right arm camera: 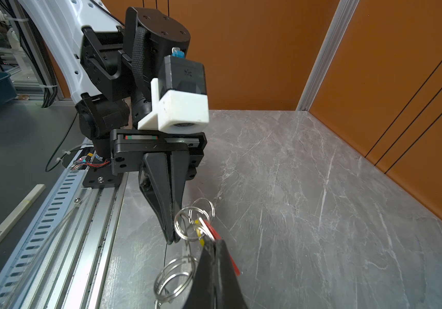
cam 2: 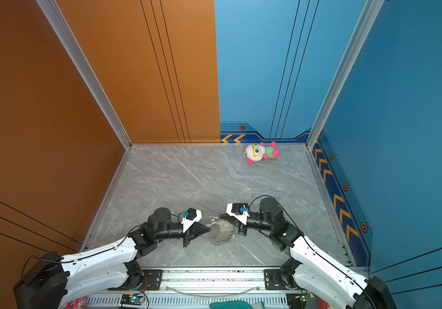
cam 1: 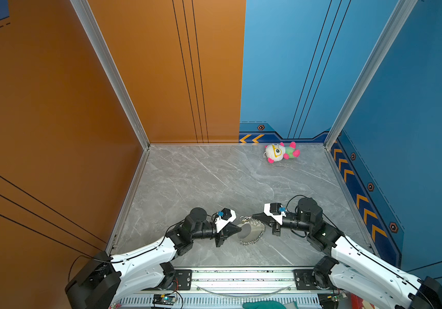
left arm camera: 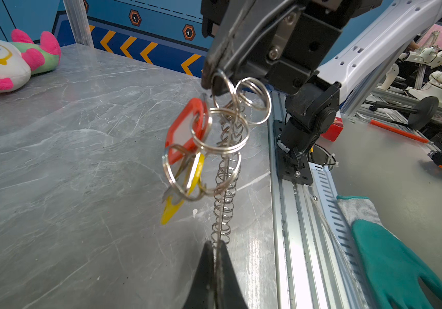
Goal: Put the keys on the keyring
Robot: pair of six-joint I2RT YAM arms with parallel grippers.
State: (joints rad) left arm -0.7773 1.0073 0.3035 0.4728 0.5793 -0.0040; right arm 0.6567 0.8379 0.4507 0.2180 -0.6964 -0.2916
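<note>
**Keyring gripped at two points, keys hanging at its far edge**

The left arm (cam 1: 144,256) reaches in from the 7 o'clock corner of the desk (cam 1: 201,187). Its elbow is bent and its forearm is low, pointing toward 3 o'clock. The left gripper (cam 1: 239,229) has its jaws clenched on the rim of the keyring (cam 1: 256,233), at the keyring's 9 o'clock.

The keyring sits near the desk's 6 o'clock edge and spans the gap between the two grippers. The left wrist view shows it edge-on, with its wire rings in a row. Whether any part of it touches the desk cannot be told.

The keys (left arm camera: 185,128), red-orange above yellow, hang from split rings bunched at the keyring's 11 to 12 o'clock. They are just beside the right gripper (cam 1: 253,216), whose jaws are clenched on one of those wire rings. In the right wrist view, that gripper's own finger hides most of the keys.

The right arm (cam 1: 361,256) reaches in from the 5 o'clock corner, elbow bent, forearm low and pointing toward 9 o'clock.

A plush toy (cam 1: 281,152) lies at the desk's 1 o'clock near the far edge, well apart from both grippers. A teal glove (left arm camera: 391,264) lies off the desk, beyond the front rail (cam 1: 241,277).
</note>
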